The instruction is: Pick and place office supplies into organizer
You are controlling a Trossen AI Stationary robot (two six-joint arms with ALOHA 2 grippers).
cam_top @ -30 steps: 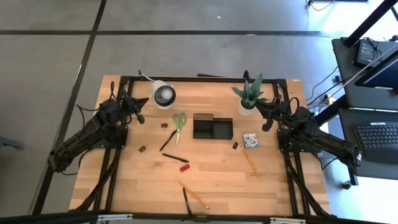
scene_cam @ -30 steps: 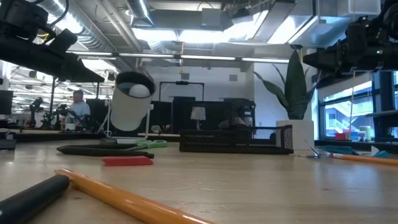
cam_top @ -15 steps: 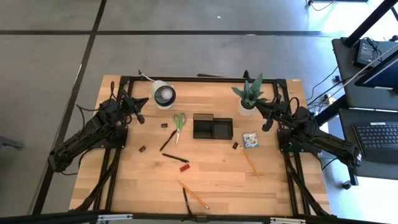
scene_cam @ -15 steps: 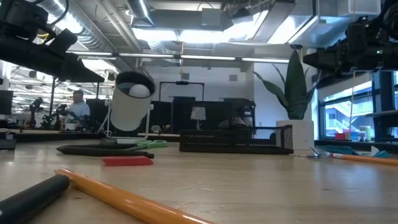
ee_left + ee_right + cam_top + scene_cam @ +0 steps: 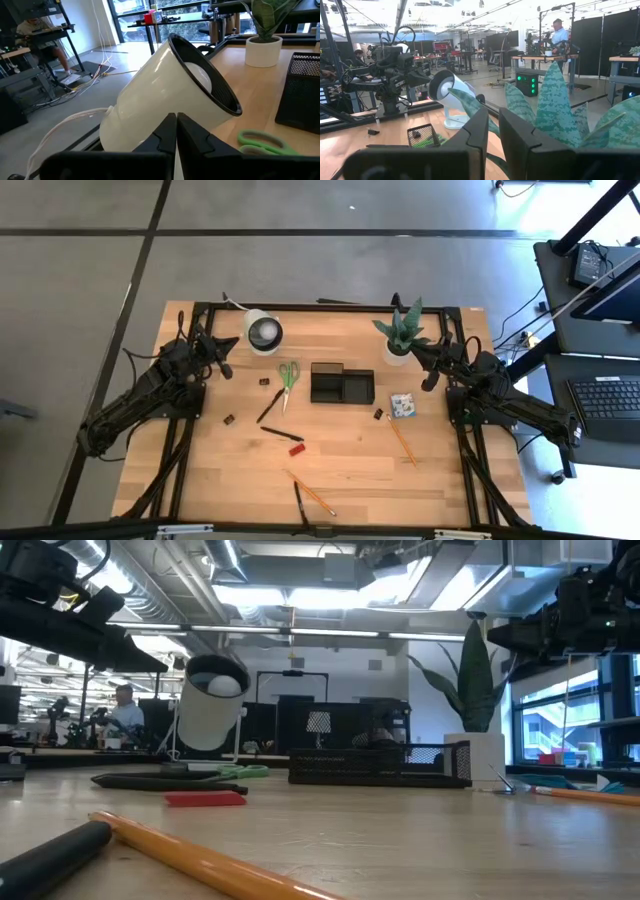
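Note:
The black organizer (image 5: pixel 342 384) stands mid-table and shows in the low view as a mesh tray (image 5: pixel 380 762). Loose on the wood lie green-handled scissors (image 5: pixel 287 375), black pens (image 5: pixel 268 406) (image 5: pixel 281 434), a red eraser (image 5: pixel 297 449), orange pencils (image 5: pixel 402 440) (image 5: pixel 312 493), small black clips (image 5: pixel 229 419) (image 5: pixel 379 414) and a blue pad (image 5: pixel 403 405). My left gripper (image 5: pixel 176 127) hangs shut at the far left, facing the white lamp. My right gripper (image 5: pixel 493 131) hangs at the far right behind the plant's leaves, its fingers a narrow gap apart, with nothing between them.
A white round lamp (image 5: pixel 264 331) stands at the far left and a potted plant (image 5: pixel 400 335) at the far right, each just ahead of a gripper. Another black pen (image 5: pixel 300 502) lies near the front edge. People work at desks in the room beyond.

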